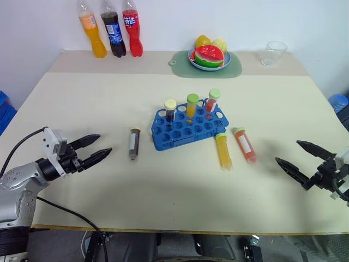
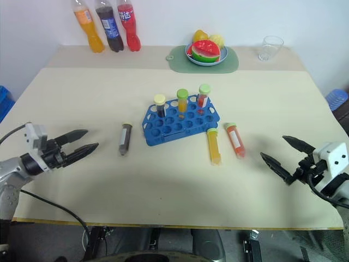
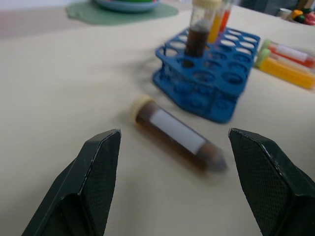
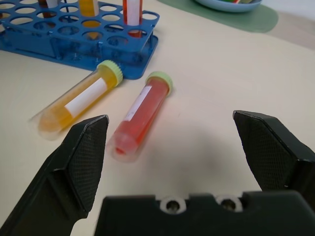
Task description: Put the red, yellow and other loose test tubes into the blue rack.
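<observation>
While three tubes (image 1: pixel 192 105) stand in the blue rack (image 1: pixel 188 127), three loose test tubes (image 1: pixel 133 143) remain; our left gripper (image 1: pixel 94 148) and right gripper (image 1: pixel 297 157) gape wide, empty.

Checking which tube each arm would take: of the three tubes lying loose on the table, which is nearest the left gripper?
The dark brown tube, lying alone on the rack's left, in front of the left gripper. The yellow and red tubes lie together on the rack's right.

Pale beige table (image 1: pixel 163 191), white wall (image 1: pixel 245 22) behind, blue bins perhaps (image 1: pixel 4 109) at the sides
</observation>
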You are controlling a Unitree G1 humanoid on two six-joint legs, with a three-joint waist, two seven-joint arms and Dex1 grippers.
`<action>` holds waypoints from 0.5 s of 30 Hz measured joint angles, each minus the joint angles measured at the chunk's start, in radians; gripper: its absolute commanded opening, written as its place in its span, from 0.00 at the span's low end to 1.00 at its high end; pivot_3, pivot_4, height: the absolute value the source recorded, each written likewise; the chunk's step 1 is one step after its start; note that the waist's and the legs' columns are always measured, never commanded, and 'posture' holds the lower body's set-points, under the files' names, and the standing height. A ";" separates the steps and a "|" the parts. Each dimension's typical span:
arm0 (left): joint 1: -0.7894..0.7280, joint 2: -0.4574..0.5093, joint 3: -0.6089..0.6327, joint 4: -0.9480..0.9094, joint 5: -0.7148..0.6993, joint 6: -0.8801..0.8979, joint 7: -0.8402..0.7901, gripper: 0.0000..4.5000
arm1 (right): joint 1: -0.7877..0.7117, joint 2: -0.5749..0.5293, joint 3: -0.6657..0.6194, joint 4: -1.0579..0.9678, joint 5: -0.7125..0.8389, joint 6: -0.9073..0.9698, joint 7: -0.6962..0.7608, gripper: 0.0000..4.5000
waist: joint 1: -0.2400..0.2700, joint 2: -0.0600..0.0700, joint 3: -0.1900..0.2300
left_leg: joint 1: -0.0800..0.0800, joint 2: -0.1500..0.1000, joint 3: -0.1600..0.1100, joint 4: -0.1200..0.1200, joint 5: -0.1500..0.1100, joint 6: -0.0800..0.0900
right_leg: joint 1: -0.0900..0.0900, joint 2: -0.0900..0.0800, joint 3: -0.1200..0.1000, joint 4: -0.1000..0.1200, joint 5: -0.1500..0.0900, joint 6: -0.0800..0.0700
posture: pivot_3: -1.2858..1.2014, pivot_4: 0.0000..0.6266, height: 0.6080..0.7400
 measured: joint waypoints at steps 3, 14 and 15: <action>0.021 -0.003 0.001 -0.019 -0.004 0.008 -0.001 0.80 | -0.013 0.001 0.009 0.005 -0.010 0.000 -0.001 1.00 | 0.001 0.000 0.000 | 0.000 0.000 0.000 0.000 0.000 0.000 | 0.000 0.000 0.000 0.000 0.000 0.000 | 0.52 0.24 1.00; -0.005 -0.015 0.007 -0.052 -0.020 0.026 0.018 0.80 | -0.074 0.037 0.073 0.019 -0.041 0.005 -0.038 1.00 | 0.000 0.000 0.000 | 0.000 0.000 0.000 0.000 0.000 0.000 | 0.000 0.000 0.000 0.000 0.000 0.000 | 0.52 0.24 1.00; -0.015 -0.016 0.007 -0.057 -0.020 0.024 0.022 0.80 | -0.081 0.037 0.076 0.021 -0.041 0.005 -0.038 1.00 | 0.000 0.000 0.000 | 0.000 0.000 0.000 0.000 0.000 0.000 | 0.000 0.000 0.000 0.001 0.000 0.000 | 0.52 0.24 1.00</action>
